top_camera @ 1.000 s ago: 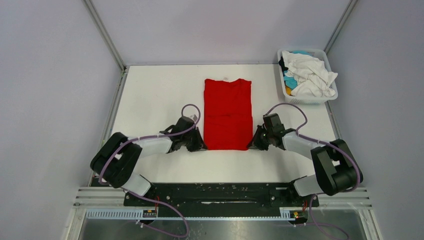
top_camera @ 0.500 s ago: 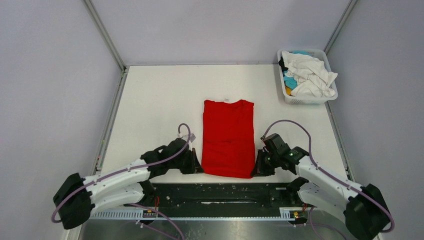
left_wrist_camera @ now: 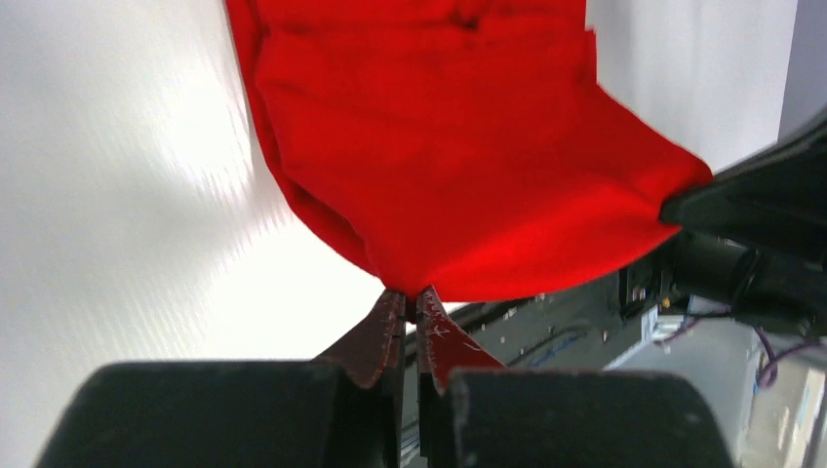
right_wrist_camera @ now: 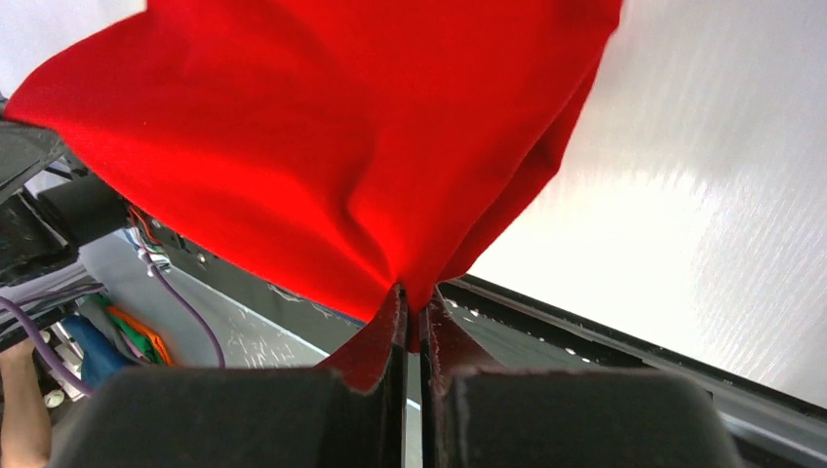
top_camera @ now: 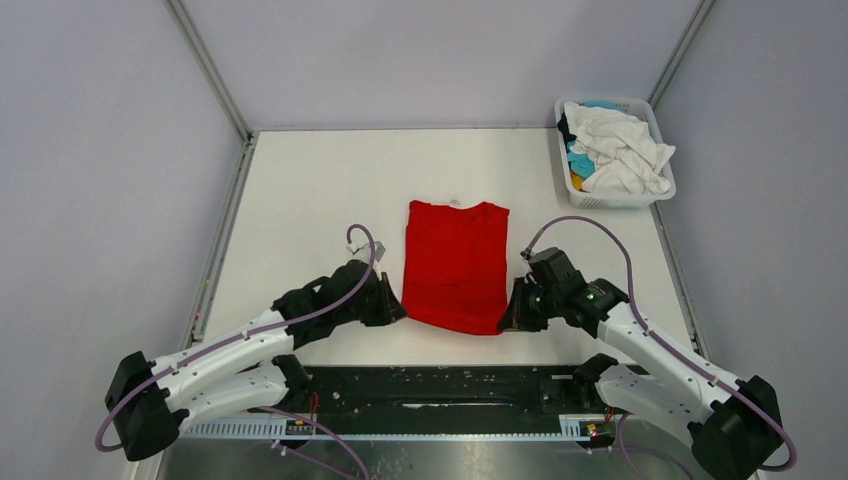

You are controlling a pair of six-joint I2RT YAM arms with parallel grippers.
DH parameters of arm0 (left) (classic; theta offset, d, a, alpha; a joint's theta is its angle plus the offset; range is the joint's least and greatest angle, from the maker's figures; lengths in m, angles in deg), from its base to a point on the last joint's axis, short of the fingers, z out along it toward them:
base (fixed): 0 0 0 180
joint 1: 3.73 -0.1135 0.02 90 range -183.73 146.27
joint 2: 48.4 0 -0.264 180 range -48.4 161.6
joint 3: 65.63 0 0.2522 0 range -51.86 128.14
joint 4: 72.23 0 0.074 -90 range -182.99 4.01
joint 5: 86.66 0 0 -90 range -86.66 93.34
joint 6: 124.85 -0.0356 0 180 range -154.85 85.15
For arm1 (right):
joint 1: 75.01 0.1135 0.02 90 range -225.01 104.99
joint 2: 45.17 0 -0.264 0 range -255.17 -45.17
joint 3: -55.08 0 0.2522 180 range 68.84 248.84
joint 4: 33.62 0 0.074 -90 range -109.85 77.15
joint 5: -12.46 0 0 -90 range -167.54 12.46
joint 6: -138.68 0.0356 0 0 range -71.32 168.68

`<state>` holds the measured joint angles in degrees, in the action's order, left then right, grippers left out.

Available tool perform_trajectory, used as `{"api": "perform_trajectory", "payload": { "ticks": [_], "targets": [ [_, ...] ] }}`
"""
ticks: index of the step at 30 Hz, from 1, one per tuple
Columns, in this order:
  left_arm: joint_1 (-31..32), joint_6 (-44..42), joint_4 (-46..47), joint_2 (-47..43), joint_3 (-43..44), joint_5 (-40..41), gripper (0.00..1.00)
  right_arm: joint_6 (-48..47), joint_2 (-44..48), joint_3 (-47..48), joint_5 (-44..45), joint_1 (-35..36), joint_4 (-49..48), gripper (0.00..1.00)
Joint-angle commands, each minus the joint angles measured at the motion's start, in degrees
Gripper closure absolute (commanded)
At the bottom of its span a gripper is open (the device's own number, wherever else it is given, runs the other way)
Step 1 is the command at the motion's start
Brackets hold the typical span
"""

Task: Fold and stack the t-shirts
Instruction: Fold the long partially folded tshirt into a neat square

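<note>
A plain red t-shirt (top_camera: 455, 262) lies in the middle of the table, folded into a narrow upright rectangle with its collar at the far end. My left gripper (top_camera: 400, 313) is shut on the shirt's near left corner; the left wrist view shows the red cloth (left_wrist_camera: 468, 166) pinched between the fingertips (left_wrist_camera: 388, 317). My right gripper (top_camera: 507, 318) is shut on the near right corner; the right wrist view shows the cloth (right_wrist_camera: 322, 146) pinched the same way. The near hem hangs lifted between both grippers. White, turquoise and black shirts (top_camera: 620, 150) lie piled in the basket.
A white lattice-sided basket (top_camera: 610, 198) stands at the far right corner of the table. A black rail with the arm bases (top_camera: 450, 395) runs along the near edge. Grey walls close in the table on three sides.
</note>
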<state>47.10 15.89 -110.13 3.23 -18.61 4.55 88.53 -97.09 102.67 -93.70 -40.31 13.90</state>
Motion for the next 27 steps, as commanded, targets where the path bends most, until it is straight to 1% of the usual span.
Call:
{"api": "perform_trajectory", "payload": {
  "ticks": [1,5,10,14,19,23,27],
  "targets": [
    [-3.92,-3.76,3.33,2.43,5.98,6.27,1.0,-2.84,-2.83,5.36,1.91,-2.05,-0.01,1.0],
    [-8.39,-7.57,5.06,6.01,10.82,6.76,1.0,-4.63,-5.75,10.68,3.53,-6.47,-0.36,1.0],
    [-13.29,-11.82,6.48,11.73,16.77,5.11,1.0,-5.51,-9.19,15.82,2.87,-11.86,-1.04,1.0],
    [-17.12,-13.58,8.01,17.5,21.43,2.38,1.0,-6.59,-12.48,19.59,2.71,-14.74,-1.83,1.0],
    [-20.64,-15.64,9.0,25.66,28.34,0.68,1.0,-8.14,-19.19,24.69,2.87,-17.89,-2.36,1.0],
    [-23.02,-17.13,9.16,32.64,34.1,-0.52,1.0,-8.3,-25.04,28.04,0.57,-21.15,-4.71,1.0],
    [-24.84,-18.14,7.8,40.68,40.96,-2.41,1.0,-7.75,-31.93,31.28,-4.72,-23.85,-6.91,1.0]
  ]
}}
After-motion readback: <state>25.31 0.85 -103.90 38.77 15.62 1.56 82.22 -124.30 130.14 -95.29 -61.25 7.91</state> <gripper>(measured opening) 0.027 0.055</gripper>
